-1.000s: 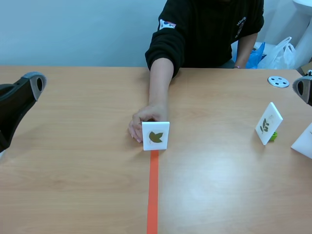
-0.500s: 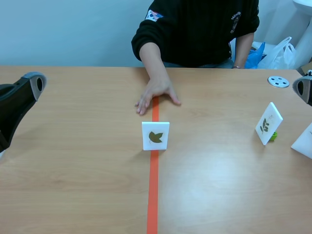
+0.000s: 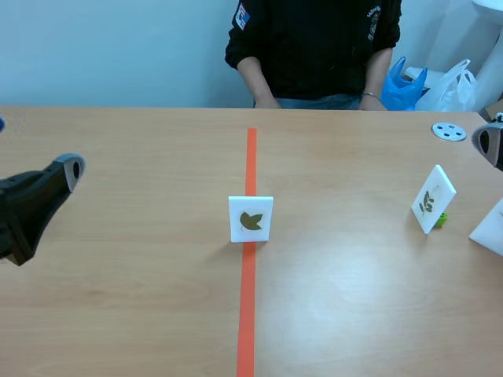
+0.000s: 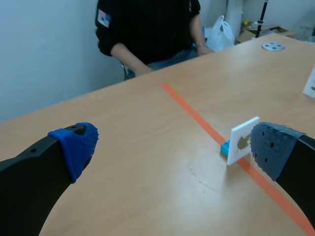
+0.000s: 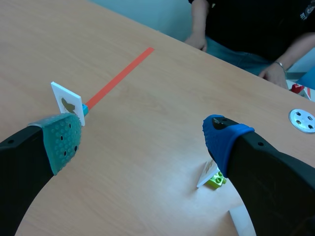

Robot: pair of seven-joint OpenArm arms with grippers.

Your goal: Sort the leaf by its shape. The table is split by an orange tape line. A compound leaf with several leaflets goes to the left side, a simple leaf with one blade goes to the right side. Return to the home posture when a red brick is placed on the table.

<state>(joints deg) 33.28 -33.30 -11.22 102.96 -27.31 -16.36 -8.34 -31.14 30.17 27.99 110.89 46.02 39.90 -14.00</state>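
A white card [image 3: 251, 219] with an olive-brown lobed leaf on it stands upright on the orange tape line [image 3: 247, 314], mid-table. In the left wrist view the card [image 4: 242, 141] rests on a small blue base [image 4: 225, 148], just inside my right-hand finger's pad [image 4: 270, 150]. My left gripper [image 4: 172, 147] is open and holds nothing; in the scene view it [image 3: 63, 177] hangs at the left, well away from the card. My right gripper [image 5: 140, 140] is open too, with the card [image 5: 68, 103] ahead of its left finger.
A second leaf card [image 3: 433, 199] on a green base leans on the right side, and another white card [image 3: 491, 228] stands at the right edge. A grey disc [image 3: 449, 131] lies far right. A person [image 3: 314, 47] sits across the table, hands at its far edge.
The person's hand let go of the middle card and drew back to the far edge. My left gripper dropped lower and edged inward. The card stayed put.
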